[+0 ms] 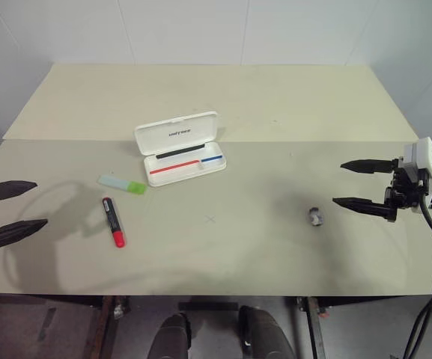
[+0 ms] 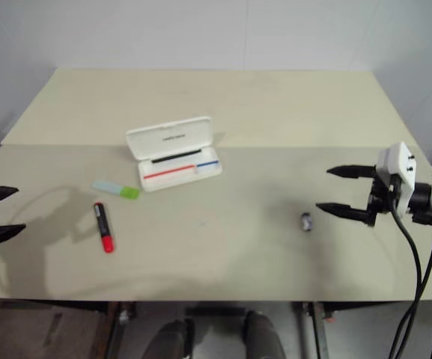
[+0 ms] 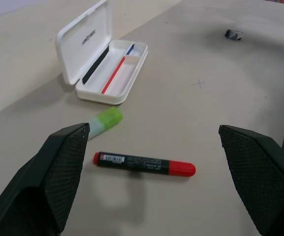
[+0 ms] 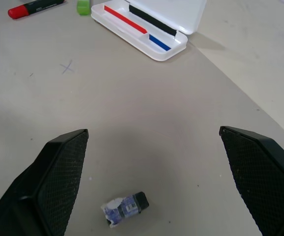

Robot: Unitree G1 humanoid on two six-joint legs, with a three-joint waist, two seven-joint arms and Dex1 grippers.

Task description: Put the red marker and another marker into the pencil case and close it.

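Red marker (image 1: 113, 222) flat beside lime-capped highlighter (image 1: 123, 183), likely next pick for spread, empty left gripper (image 1: 10, 212); right gripper (image 1: 364, 184) spread, empty too.

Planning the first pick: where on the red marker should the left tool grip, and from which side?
Grip the red marker at mid-barrel, coming from above with the fingers across its width. It lies flat on the table, apart from the green highlighter, so both long sides are free. The left tool is open and nearest.
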